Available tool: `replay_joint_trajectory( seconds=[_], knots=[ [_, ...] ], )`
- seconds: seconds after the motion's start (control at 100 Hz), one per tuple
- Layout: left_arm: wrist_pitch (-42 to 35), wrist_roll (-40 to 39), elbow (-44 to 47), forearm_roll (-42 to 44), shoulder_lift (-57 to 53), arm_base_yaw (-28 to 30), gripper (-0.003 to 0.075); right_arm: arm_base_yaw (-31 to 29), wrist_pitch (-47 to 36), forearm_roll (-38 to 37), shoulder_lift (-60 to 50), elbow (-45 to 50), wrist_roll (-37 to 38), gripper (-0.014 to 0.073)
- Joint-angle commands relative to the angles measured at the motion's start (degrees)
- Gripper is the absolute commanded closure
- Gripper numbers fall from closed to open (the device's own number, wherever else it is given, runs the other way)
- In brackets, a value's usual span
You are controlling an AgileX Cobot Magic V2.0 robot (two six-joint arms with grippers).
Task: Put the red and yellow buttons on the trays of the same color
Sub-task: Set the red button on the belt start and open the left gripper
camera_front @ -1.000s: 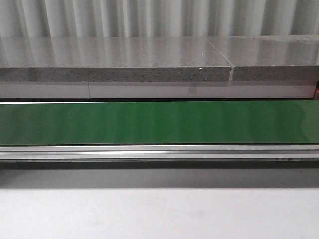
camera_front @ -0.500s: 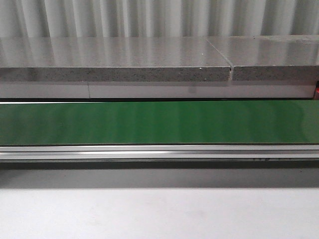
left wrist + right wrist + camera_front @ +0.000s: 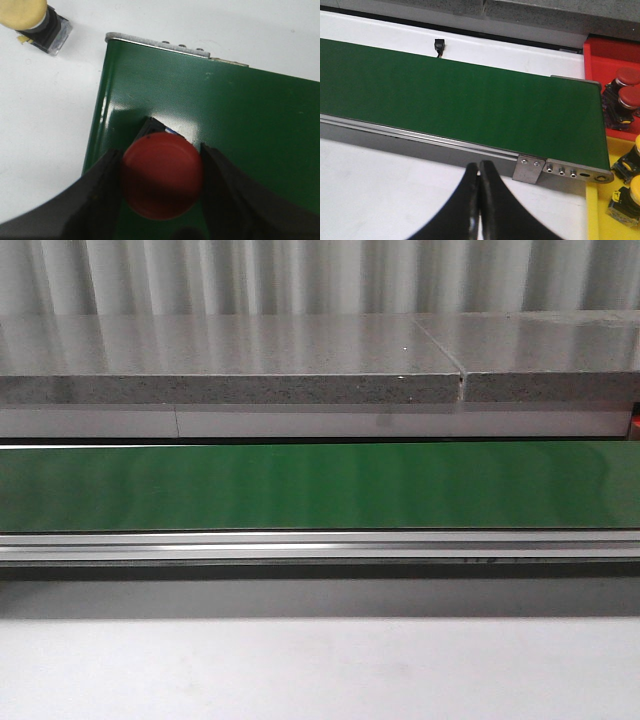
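Front view shows only the green conveyor belt [image 3: 320, 485] running left to right, with the grey stone ledge [image 3: 230, 375] beyond it and the white table [image 3: 320, 670] nearer; no button, tray or arm appears, apart from a sliver of red at the far right edge that is too small to name.

Left wrist view looks down on the left gripper [image 3: 161, 200], whose dark fingers [image 3: 102, 192] sit on either side of a red button [image 3: 161, 181] over one end of the belt [image 3: 225, 130], closed to the width of its cap and apparently gripping it. A yellow button [image 3: 35, 22] with a clear, boxy base lies on the white surface just off the belt's end.

Right wrist view finds the right gripper [image 3: 479, 200] empty, its fingers pressed together above the white table beside the belt's near rail. Past the belt's other end, the red tray [image 3: 612, 50] holds two red buttons [image 3: 625, 87], and the yellow tray [image 3: 600, 220] beside it holds yellow ones [image 3: 629, 192].

These buttons look light, rigid and hard-plastic, with smooth domed caps likely to slip; the squarer base beneath seems the surer hold.
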Motion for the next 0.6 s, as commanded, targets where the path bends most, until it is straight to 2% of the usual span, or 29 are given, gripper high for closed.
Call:
replay_joint_trajectory(
  seconds=[0.0, 0.01, 0.13, 0.18, 0.45, 0.59],
  knots=[
    [-2.32, 0.42, -1.40, -1.23, -2.11, -0.35, 0.0389, 0.01, -4.04, -0.51, 0.51, -1.31, -0.35, 0.0660],
    [-2.32, 0.42, -1.40, -1.35, -2.11, -0.35, 0.0389, 0.01, -4.04, -0.51, 0.51, -1.31, -0.35, 0.0660],
    [-2.32, 1.11, -1.40, -3.47, -2.11, -0.35, 0.0174, 0.01, -4.04, -0.51, 0.51, -1.31, -0.35, 0.0660],
    [-2.41, 1.11, -1.67, -4.52, -2.11, -0.35, 0.0132, 0.01, -4.04, -0.51, 0.51, -1.31, -0.35, 0.0660],
    [-2.35, 0.96, -7.21, -7.51, -2.32, -0.22, 0.0134, 0.01, -4.04, -0.51, 0.51, -1.31, -0.35, 0.0660],
    [-1.14, -0.04, -9.89, -7.12, -2.21, 2.21, 0.0145, 0.01, -4.04, -0.51, 0.51, -1.31, -0.35, 0.0660]
  ],
)
